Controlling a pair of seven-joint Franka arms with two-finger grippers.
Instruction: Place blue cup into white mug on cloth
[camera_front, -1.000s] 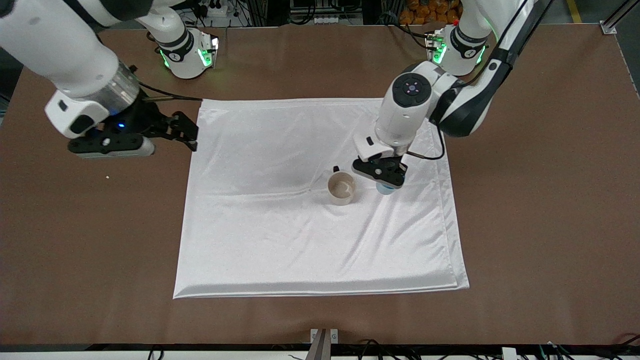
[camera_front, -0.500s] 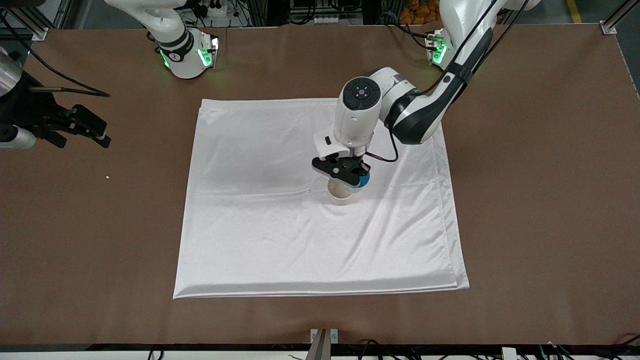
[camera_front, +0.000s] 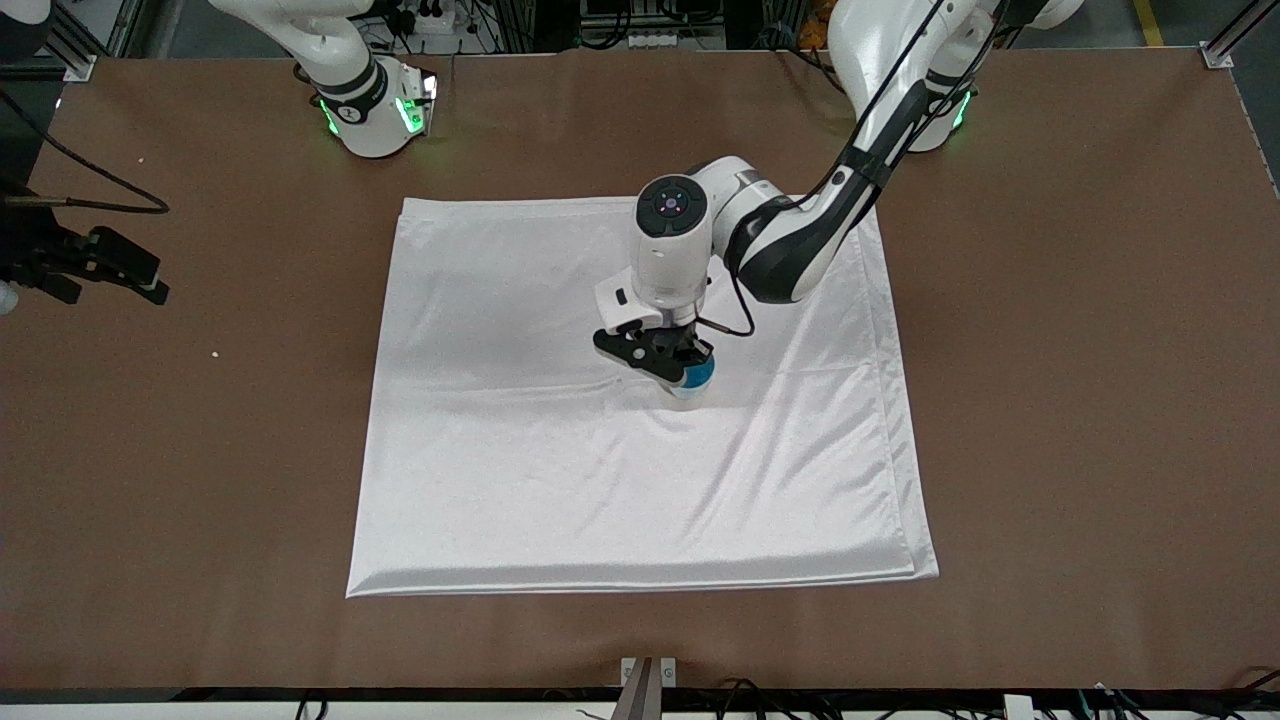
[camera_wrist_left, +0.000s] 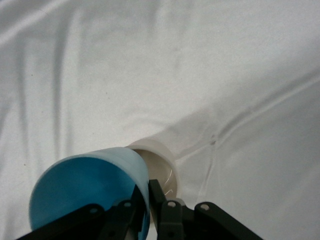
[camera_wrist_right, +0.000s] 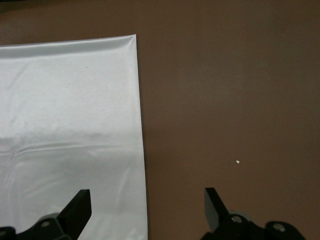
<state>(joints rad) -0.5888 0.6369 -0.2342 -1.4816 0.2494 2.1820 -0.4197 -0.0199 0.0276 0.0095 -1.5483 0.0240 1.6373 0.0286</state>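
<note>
Nearly done: at centre frame the left gripper (camera_front: 668, 366) clamps the blue cup (camera_wrist_left: 90, 192) just over the white mug (camera_wrist_left: 159, 167) on the cloth (camera_front: 560, 480); lowering and release remain. Right gripper (camera_wrist_right: 147, 207) waits spread wide at the left edge, over bare surface (camera_front: 1080, 400).

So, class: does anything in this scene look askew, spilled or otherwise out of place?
Nothing spilled or damaged. The blue cup, clamped in the left gripper, sits tilted over the white mug. The cloth is creased. The right gripper waits open over the table.
</note>
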